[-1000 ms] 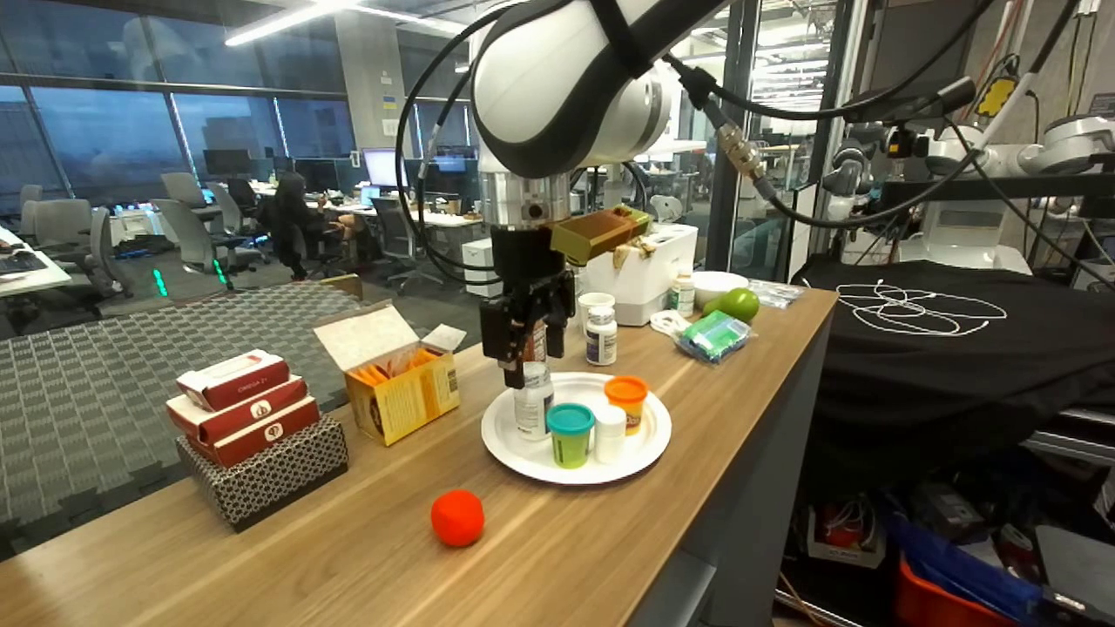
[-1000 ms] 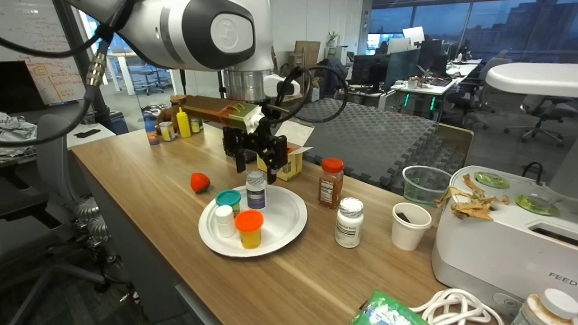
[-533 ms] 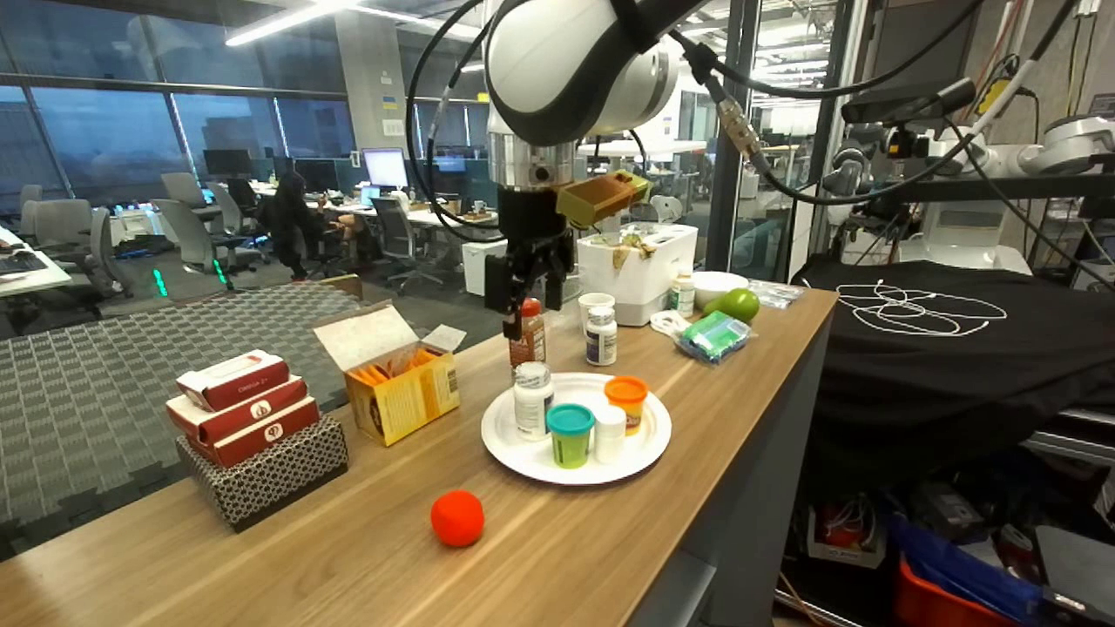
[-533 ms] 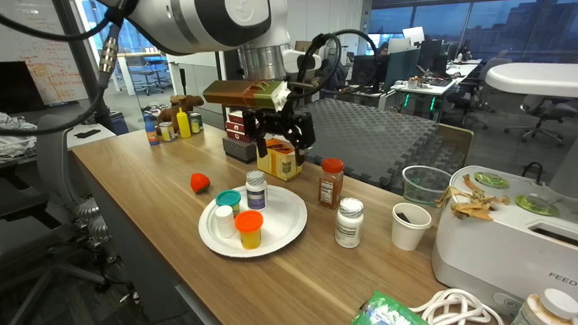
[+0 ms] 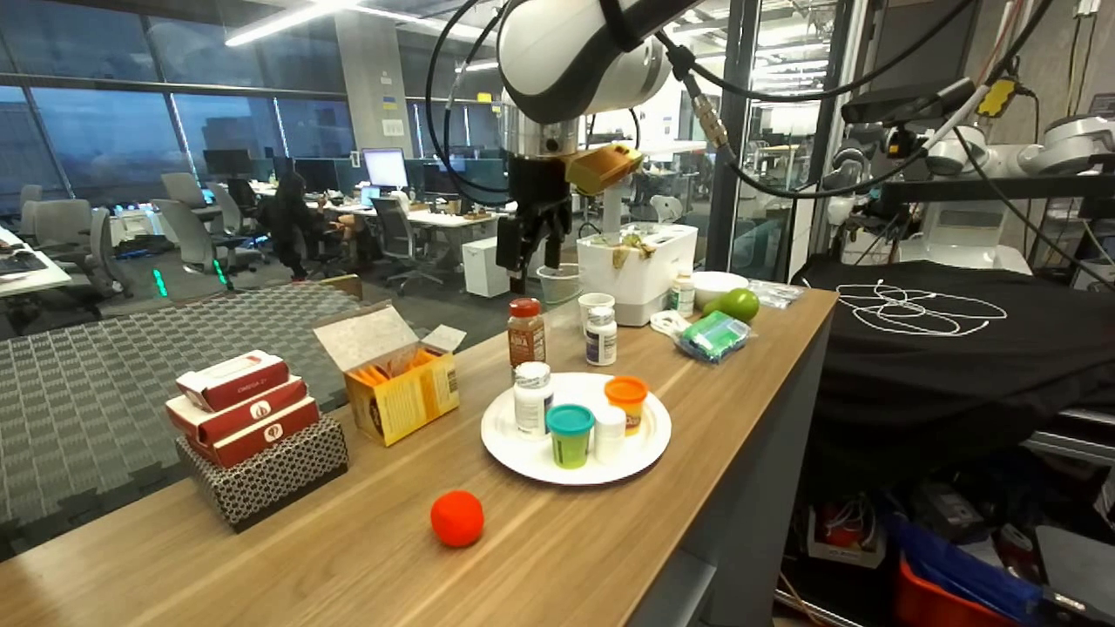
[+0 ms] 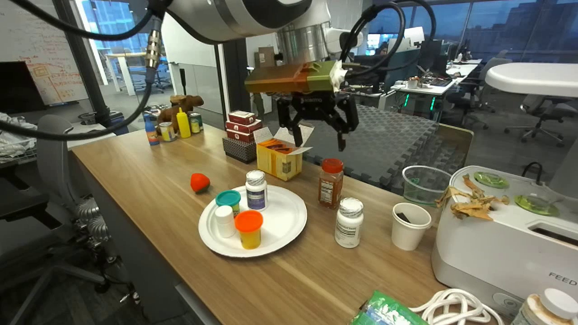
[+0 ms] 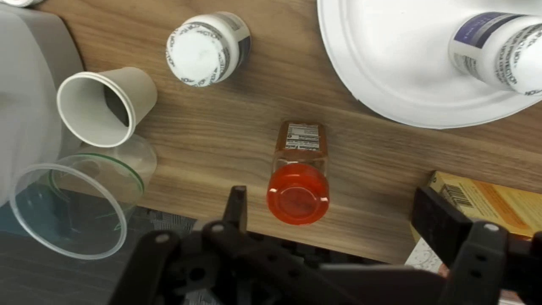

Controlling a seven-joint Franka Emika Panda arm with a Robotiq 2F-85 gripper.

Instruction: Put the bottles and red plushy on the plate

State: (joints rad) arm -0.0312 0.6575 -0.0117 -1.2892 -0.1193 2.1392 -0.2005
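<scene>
Gripper [image 6: 319, 142] aloft with its fingers wide apart, a loaded round white plate [image 6: 286, 219] on the wood-grained table [image 6: 289, 289].

The plate bears, upright, a teal-lidded tub [image 5: 571, 447], an orange-lidded tub [image 6: 250, 237], a small white bottle [image 6: 225, 224] and a taller white bottle [image 6: 256, 198]. On the table itself stand a clear red-capped bottle [image 6: 330, 187] of rust-brown contents and a film-capped white bottle [image 6: 348, 230]; the rounded red plushy [image 5: 457, 519] lies there too, well apart. The open yellow carton [image 5: 418, 401] holds orange packets [image 5: 373, 374] (the paper cup [image 6: 408, 239], something dark [image 7: 115, 105]).
</scene>
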